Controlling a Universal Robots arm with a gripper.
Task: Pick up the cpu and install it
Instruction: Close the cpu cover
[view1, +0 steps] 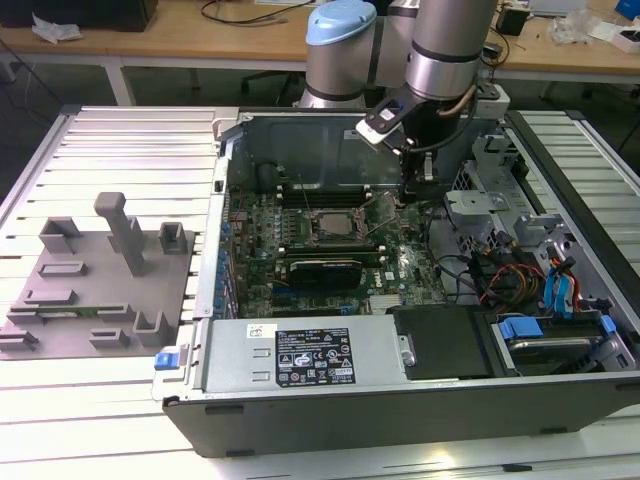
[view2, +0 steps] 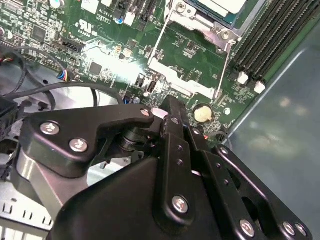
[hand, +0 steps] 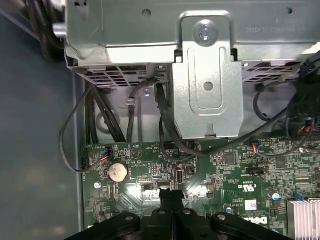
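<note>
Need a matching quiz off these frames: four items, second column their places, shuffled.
1 cpu
2 coin cell
3 grey fixture
4 gripper

A outside the case, on the exterior view's left
B hanging over the board, beside the socket
C lying in the socket
D mounted on the board near its edge

Pairs: 1-C, 2-D, 3-A, 4-B

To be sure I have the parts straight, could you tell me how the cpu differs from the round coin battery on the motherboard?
The cpu is square and silver; the coin battery is round and pale gold. The cpu sits in the metal-framed socket, the coin battery near the board's edge, close to the gripper. Both lie flat on the green motherboard.
</note>
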